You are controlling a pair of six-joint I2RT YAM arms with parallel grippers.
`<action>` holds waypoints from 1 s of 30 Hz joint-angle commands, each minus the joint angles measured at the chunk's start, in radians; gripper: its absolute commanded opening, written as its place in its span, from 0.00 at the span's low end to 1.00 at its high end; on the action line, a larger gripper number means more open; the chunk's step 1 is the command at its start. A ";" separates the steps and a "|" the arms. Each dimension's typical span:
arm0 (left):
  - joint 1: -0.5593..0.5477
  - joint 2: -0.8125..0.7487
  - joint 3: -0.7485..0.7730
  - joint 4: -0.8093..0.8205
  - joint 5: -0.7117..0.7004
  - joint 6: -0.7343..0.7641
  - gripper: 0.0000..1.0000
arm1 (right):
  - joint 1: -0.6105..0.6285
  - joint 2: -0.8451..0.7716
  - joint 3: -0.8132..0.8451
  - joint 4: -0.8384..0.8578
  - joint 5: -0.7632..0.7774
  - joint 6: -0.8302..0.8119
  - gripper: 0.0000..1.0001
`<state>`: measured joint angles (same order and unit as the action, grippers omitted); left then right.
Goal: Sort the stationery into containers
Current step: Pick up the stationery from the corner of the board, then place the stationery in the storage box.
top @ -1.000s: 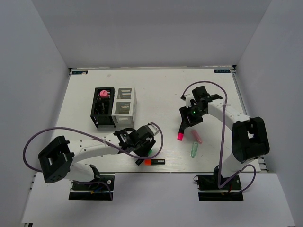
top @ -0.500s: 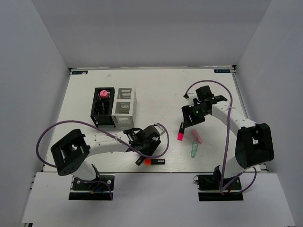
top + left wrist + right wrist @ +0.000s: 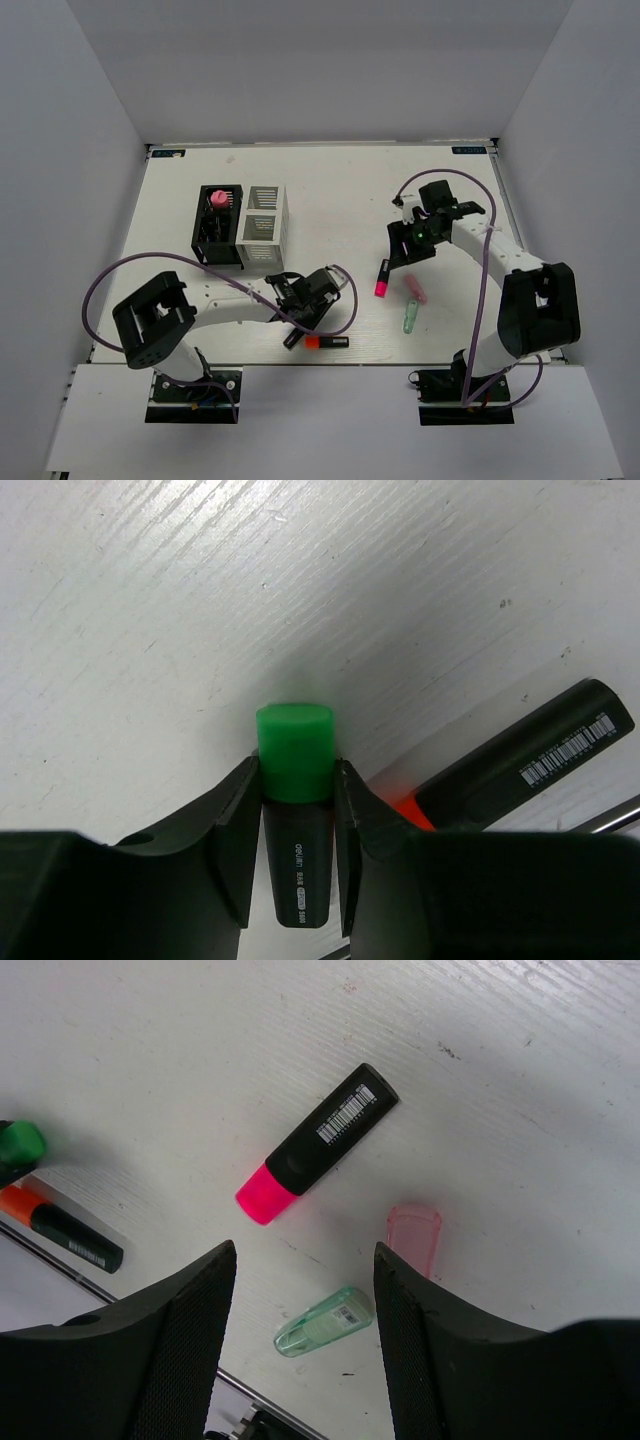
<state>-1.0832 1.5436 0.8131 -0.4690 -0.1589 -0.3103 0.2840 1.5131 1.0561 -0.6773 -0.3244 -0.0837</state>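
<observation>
My left gripper (image 3: 306,306) is shut on a black highlighter with a green end (image 3: 294,752), low over the table near the front edge. An orange-ended highlighter (image 3: 520,765) lies just right of it, and also shows in the top view (image 3: 326,342). My right gripper (image 3: 305,1260) is open and empty above a pink-ended highlighter (image 3: 315,1145), a translucent pink piece (image 3: 414,1238) and a translucent green piece (image 3: 325,1322). The joined black holder (image 3: 218,238) and white holder (image 3: 264,228) stand at the back left. A pink round item (image 3: 217,199) sits in the black one. I cannot make out the scissors.
The left arm's purple cable (image 3: 345,300) loops beside the left gripper. The table's front edge (image 3: 380,362) runs just below the orange highlighter. White walls enclose the table (image 3: 320,190) at the back and on both sides.
The left gripper came down and closed on the green-ended highlighter. The right gripper drew a little back and right, away from the pink-ended highlighter, which did not move.
</observation>
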 commanded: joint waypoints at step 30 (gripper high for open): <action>0.655 -0.099 0.333 0.618 0.116 0.252 0.00 | -0.048 -0.068 0.010 -0.248 -0.768 -0.588 0.34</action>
<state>-0.4721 1.3949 1.1030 0.0227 -0.0586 -0.0696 0.2367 1.4582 1.0489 -0.7738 -0.7982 -0.4160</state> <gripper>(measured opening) 0.412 0.303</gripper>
